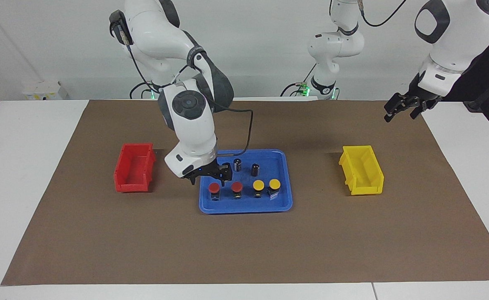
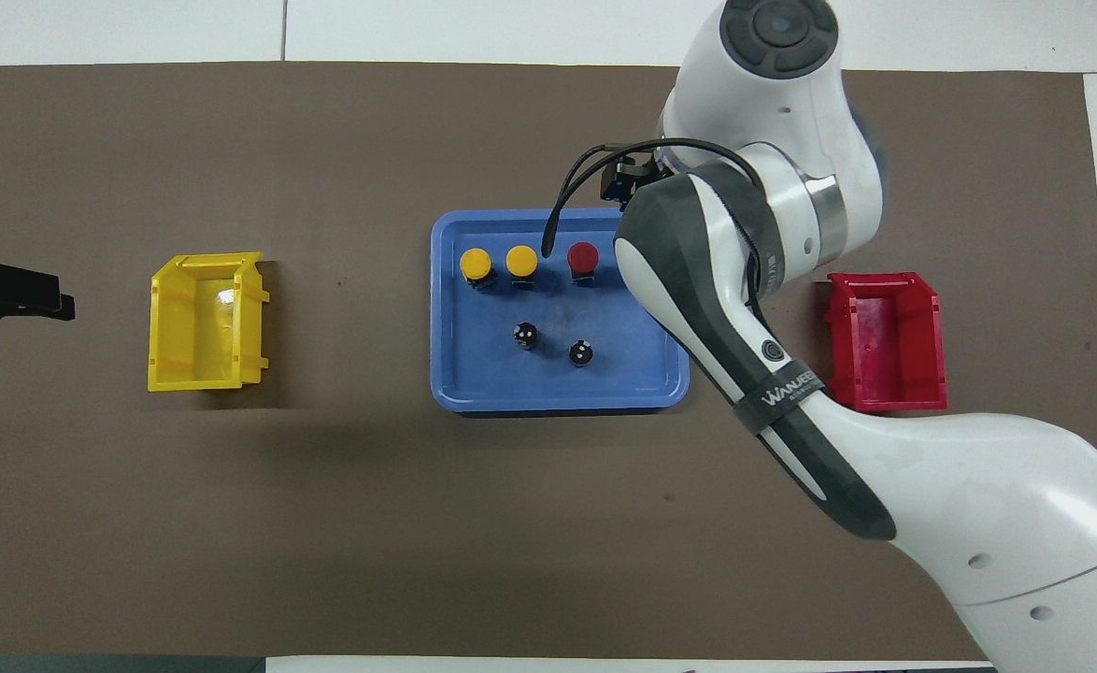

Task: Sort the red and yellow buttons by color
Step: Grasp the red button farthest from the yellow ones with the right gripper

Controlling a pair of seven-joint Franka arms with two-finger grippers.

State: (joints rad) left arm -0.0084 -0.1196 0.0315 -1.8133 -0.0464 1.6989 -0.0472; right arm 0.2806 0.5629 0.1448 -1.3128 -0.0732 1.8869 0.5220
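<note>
The right pincer (image 1: 208, 180), fingers spread, hangs over the end red button (image 1: 214, 189) in the tray (image 1: 284, 204). Best lower straight, centred on its cap, clear of the second red button (image 1: 237, 188) beside it. The red bin (image 1: 134, 167) stands near. The left pincer (image 1: 406, 109) waits; its grip is open.

White arms (image 1: 190, 121) with dark grey joints, black cables, black grippers (image 1: 407, 106); "WANJEE…" on a grey band (image 2: 782, 397)
</note>
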